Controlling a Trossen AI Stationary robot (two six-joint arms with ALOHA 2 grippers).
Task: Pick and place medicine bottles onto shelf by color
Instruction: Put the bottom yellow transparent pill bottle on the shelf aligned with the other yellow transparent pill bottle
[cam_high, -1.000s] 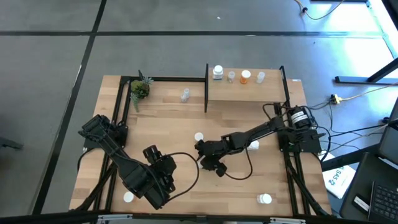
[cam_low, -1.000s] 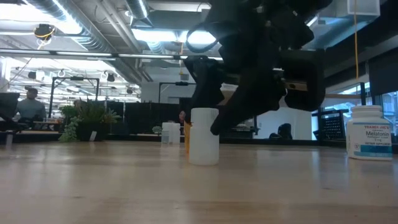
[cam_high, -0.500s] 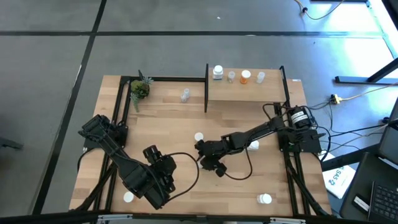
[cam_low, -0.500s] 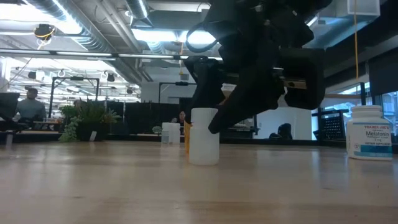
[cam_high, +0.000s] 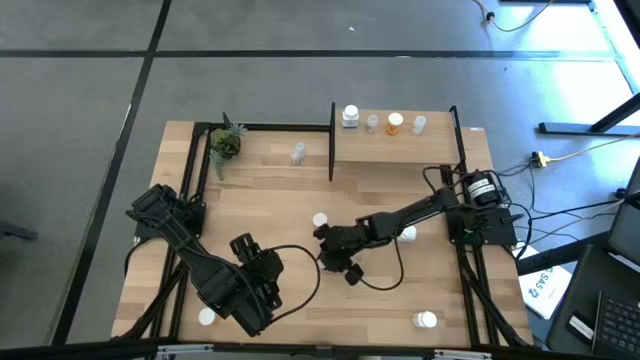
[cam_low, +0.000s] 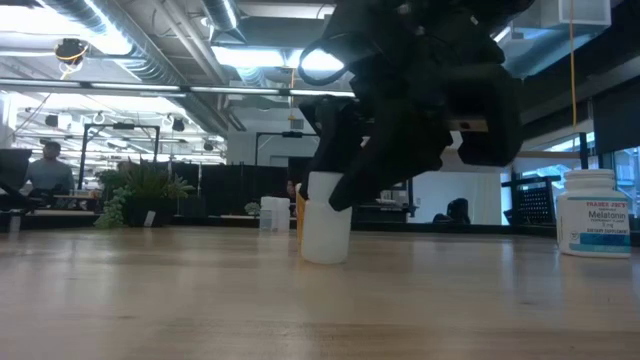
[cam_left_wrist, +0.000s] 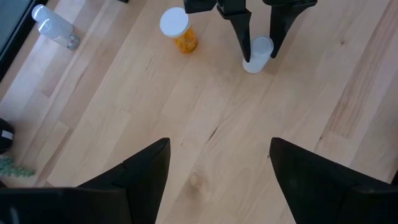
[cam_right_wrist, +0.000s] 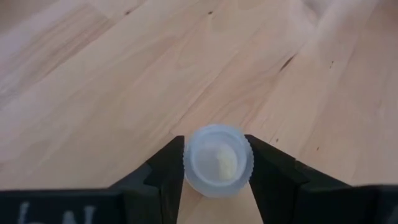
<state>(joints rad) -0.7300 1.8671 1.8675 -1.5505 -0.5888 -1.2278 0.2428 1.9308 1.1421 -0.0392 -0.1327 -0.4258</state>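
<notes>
Right tool (cam_right_wrist: 217, 163) around white bottle (cam_right_wrist: 217, 158)

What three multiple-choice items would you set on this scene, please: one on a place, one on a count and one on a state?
1. Where on the table is the potted plant?
A its middle
B its far left corner
C its near right corner

2. How many bottles stand on the shelf?
A two
B four
C six

3. What is the right gripper doing?
A hanging open over the shelf
B pressing its fingers on both sides of a pale bottle
C gripping the plant

Key:
1 B, the high view shows it by the corner posts.
2 B, one white, one clear, one orange, one clear.
3 B, its wrist view shows both fingers against the cap.
</notes>
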